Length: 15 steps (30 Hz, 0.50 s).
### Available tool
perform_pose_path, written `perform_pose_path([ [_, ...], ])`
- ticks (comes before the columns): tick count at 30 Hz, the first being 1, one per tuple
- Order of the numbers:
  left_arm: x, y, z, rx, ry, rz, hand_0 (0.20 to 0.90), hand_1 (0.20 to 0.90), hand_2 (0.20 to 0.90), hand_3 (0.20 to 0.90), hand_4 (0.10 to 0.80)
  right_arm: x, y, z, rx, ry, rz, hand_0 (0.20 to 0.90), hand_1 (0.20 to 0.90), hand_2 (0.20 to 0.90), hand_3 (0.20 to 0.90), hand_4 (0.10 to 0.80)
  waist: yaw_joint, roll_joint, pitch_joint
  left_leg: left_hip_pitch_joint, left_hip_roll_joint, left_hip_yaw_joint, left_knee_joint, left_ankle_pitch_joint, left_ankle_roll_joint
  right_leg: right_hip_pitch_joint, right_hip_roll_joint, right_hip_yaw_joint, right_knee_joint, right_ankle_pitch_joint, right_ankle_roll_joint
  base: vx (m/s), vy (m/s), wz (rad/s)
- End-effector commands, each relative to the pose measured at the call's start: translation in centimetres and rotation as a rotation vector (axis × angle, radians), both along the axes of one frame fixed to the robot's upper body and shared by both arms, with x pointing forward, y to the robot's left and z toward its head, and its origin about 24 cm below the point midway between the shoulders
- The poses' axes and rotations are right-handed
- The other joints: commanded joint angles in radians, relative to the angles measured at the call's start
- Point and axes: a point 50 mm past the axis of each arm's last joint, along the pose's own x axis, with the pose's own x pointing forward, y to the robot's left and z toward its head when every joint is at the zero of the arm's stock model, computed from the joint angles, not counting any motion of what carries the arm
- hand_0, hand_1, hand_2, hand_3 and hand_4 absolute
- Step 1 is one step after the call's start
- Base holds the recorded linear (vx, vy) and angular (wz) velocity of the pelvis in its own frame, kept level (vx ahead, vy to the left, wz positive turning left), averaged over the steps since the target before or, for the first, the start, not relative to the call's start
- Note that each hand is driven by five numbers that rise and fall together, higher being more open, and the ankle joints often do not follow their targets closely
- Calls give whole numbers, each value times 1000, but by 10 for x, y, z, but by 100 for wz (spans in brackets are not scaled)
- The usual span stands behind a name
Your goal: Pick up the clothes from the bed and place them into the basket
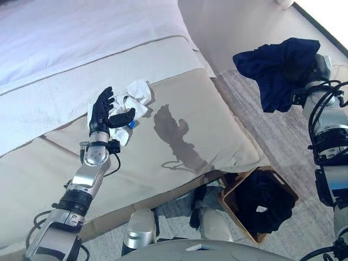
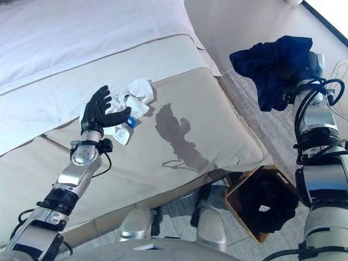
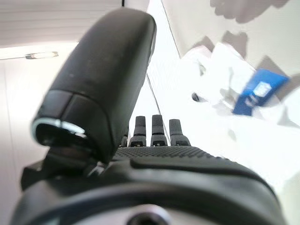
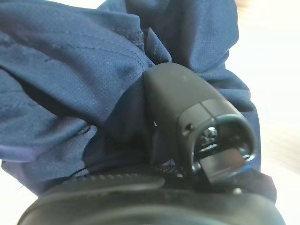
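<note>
A white garment (image 1: 132, 100) with a blue tag (image 3: 259, 90) lies crumpled on the beige blanket of the bed (image 1: 185, 125). My left hand (image 1: 102, 112) hovers just over its near side, fingers straight and open. My right hand (image 1: 312, 68) is raised high over the floor at the right, shut on a dark navy garment (image 1: 277, 70) that hangs from it; the right wrist view shows the thumb (image 4: 187, 117) pressed into the navy cloth (image 4: 70, 70). The brown basket (image 1: 231, 209) stands on the floor below, by the bed's corner, with dark clothes (image 1: 261, 206) inside.
White sheets (image 1: 81, 32) cover the far part of the bed. Grey carpet (image 1: 283, 141) lies under the basket and along the bed's right side.
</note>
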Motion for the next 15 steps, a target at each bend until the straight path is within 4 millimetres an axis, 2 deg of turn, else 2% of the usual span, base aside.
perform_pose_path([
  [1,-8,-12,-5,22,-54,-40,900,900,900,900,800,-14,-20,39,-145,-151,-43,300,300,300,200,100,-2,35,-251,-5,-11,-113,-46,-37,7,112,14,39,69,-205,97,8,9,-20],
  [4,-9,-11,-6,15,-57,-27,900,900,900,900,800,-23,-26,30,-139,-152,-83,300,300,300,200,100,-25,31,-258,9,3,-76,-58,-35,0,124,13,39,58,-202,100,1,6,-23],
  [8,-6,-10,-2,17,-71,-14,900,900,900,900,800,-33,-34,12,-94,-145,-128,300,300,300,200,100,-46,31,-257,22,7,-65,-79,-30,-3,130,17,47,44,-197,103,-24,-1,-9],
  [15,-4,-9,-2,30,-67,-30,900,900,900,900,800,-54,-42,-39,-16,-51,-160,300,300,300,200,100,-96,30,-253,39,18,-34,-74,-37,0,126,28,85,55,-203,102,-14,-18,-17],
])
